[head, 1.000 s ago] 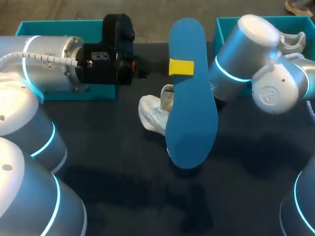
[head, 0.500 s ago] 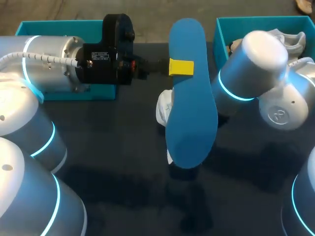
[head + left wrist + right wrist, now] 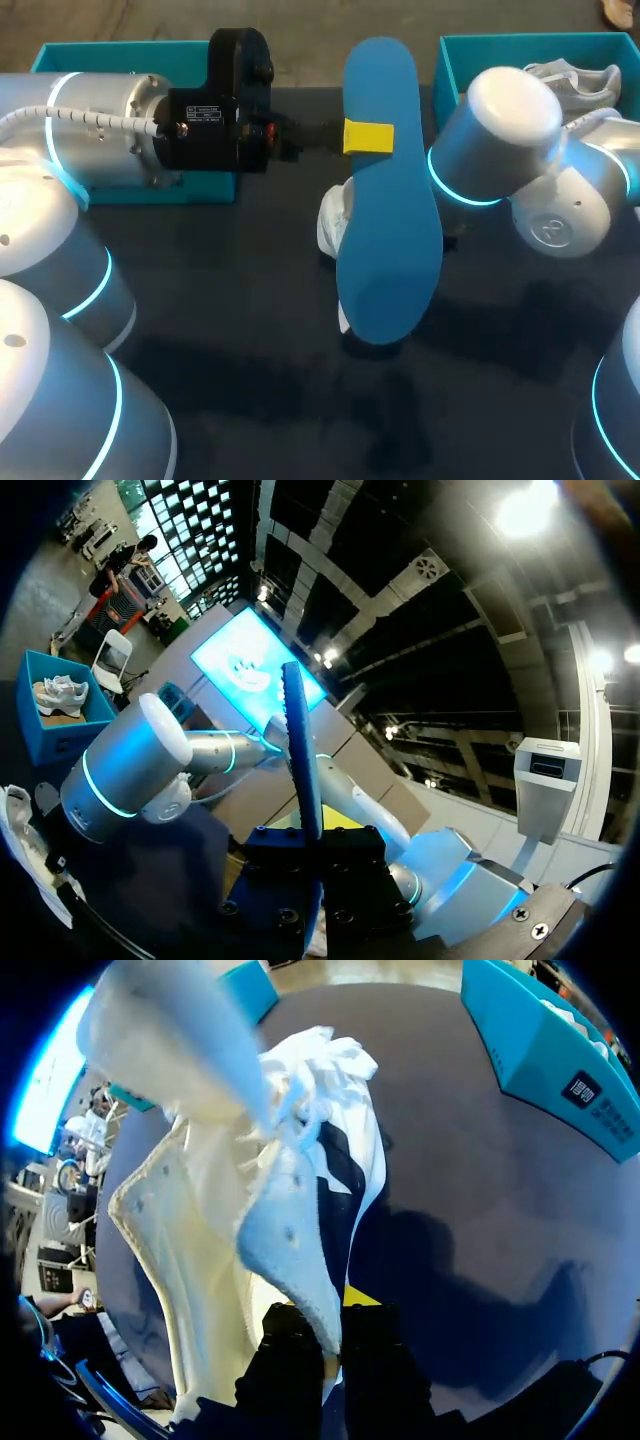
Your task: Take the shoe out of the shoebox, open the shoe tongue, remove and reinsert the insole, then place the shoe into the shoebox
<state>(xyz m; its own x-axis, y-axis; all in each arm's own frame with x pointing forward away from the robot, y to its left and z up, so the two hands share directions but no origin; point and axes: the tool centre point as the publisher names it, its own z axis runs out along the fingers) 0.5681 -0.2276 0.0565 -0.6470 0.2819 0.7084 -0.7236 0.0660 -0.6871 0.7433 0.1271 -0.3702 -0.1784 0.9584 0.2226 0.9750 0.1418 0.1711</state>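
Quick count first: one blue insole (image 3: 390, 240), two white shoes, two teal boxes, two arms. The left gripper (image 3: 368, 136) is clamped on the insole, nearer its far end than its near one. One yellow tip lies flat on the blue face, and the insole is held up over the dark table (image 3: 250, 320). From the left wrist view the insole (image 3: 300, 750) stands edge-on, sticking straight out from between the fingers. The shoe (image 3: 332, 218) being worked on is mid-table, mostly hidden behind the insole from above, so only a white sliver shows at the insole's left edge. The right arm (image 3: 500, 130) reaches in toward it from the right and the insole covers its gripper in that view. The right wrist view is much clearer: the right gripper (image 3: 325, 1340) is pinched onto a thin edge of the shoe's (image 3: 250, 1210) upper, with the bunched laces ahead of the fingers. I can't tell if that shoe is resting on the table or lifted off it. The second shoe (image 3: 575, 80) lies inside the shoebox (image 3: 447, 60) at the far right of the table, well apart from the first. The other teal box (image 3: 120, 55) is at the far left, partly behind the left arm (image 3: 100, 130).
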